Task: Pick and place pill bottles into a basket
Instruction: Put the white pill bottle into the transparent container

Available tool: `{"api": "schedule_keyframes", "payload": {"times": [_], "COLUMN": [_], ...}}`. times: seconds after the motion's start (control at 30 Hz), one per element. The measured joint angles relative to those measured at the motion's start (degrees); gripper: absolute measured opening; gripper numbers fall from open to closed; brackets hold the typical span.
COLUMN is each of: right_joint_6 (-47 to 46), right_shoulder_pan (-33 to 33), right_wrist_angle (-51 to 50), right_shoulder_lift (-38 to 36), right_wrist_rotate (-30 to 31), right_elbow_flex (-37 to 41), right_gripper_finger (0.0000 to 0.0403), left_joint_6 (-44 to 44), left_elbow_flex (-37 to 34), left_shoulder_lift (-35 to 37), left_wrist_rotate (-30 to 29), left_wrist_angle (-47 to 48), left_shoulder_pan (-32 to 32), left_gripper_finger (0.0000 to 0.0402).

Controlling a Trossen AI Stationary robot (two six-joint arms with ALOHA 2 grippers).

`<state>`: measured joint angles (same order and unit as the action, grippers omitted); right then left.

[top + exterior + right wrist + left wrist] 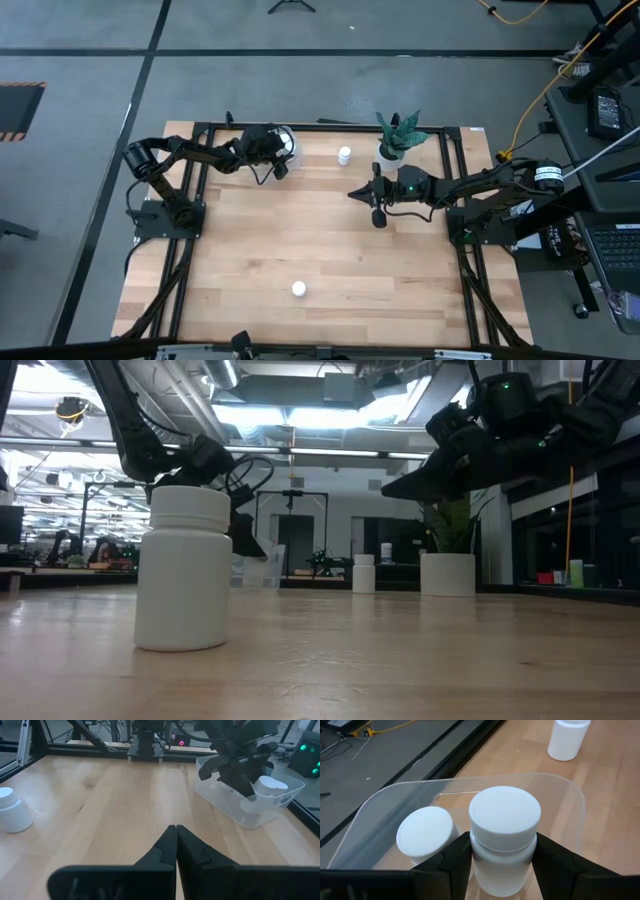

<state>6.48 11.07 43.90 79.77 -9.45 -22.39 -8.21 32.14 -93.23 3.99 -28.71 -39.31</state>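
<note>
- Two fingers of the left gripper (504, 870) clamp a pill bottle (505, 837) by its sides; we see it held over the basket (570, 795).
- Just beside the held one, a second bottle (425, 832) stands inside the basket.
- Ahead of that claw, beyond the basket, a third bottle (566, 739) stands on the table (615, 780).
- Right gripper (176, 845) hangs above mid-table, fingers pressed together, empty.
- We see a fourth bottle (12, 810) well off to its side.
</note>
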Motion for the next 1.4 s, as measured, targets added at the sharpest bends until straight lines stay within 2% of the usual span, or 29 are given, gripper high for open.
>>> {"api": "schedule_keyframes", "payload": {"times": [0.43, 1.4], "right_joint_6": [0.0, -0.4], "right_shoulder_pan": [0.0, 0.0], "right_wrist_angle": [0.0, 0.0], "right_shoulder_lift": [0.0, 0.0], "right_wrist_rotate": [0.0, 0.0], "right_elbow_flex": [0.0, 0.0], "right_gripper_finger": [0.0005, 0.0005], "left_joint_6": [0.4, 0.1], "left_elbow_flex": [0.0, 0.0], "left_shoulder_lift": [0.0, 0.4], "left_wrist_rotate": [0.6, 1.1], "left_wrist_angle": [0.0, 0.2], "left_shoulder_pan": [0.0, 0.0], "left_gripper_finger": [0.0198, 0.0214]}}
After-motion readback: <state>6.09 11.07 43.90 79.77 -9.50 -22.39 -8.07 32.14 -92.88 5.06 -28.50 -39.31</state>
